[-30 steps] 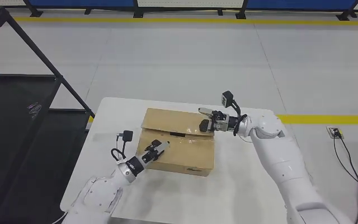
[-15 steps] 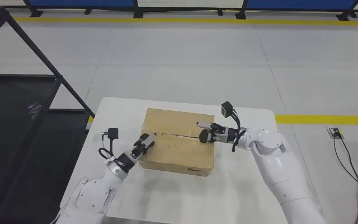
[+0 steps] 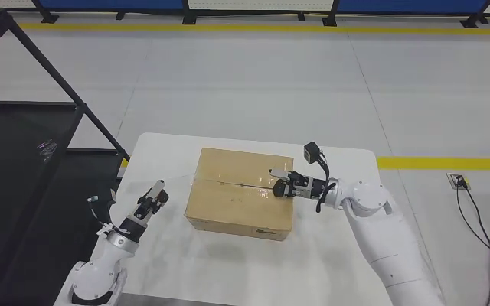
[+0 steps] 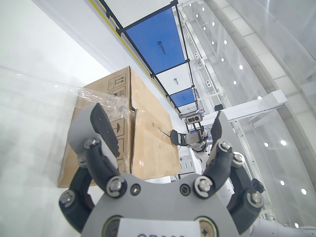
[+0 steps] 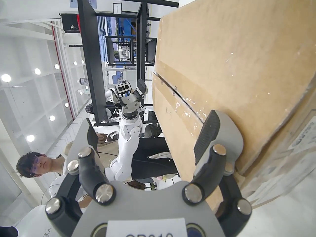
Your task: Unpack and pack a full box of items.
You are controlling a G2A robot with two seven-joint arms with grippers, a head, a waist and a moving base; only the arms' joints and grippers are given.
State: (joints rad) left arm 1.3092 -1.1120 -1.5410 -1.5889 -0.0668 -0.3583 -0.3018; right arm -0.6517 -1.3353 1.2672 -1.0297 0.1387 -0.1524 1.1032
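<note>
Box [image 3: 237, 203] stands at the middle of the counter [image 3: 329, 252]. Its flaps are down, and their seam [image 3: 230, 182] runs left to right across the top. Left hand [image 3: 157, 191] is over the counter on the box's left side, apart from it and pointed toward it. Right hand [image 3: 277, 183] is over the box top at the seam's right end, one finger low at the seam, the other raised above the box top. Contact cannot be confirmed. A frame [image 3: 69, 99] stands on the floor left of the counter.

Left pincer [image 4: 158, 115] and right pincer [image 5: 150, 124] agape
</note>
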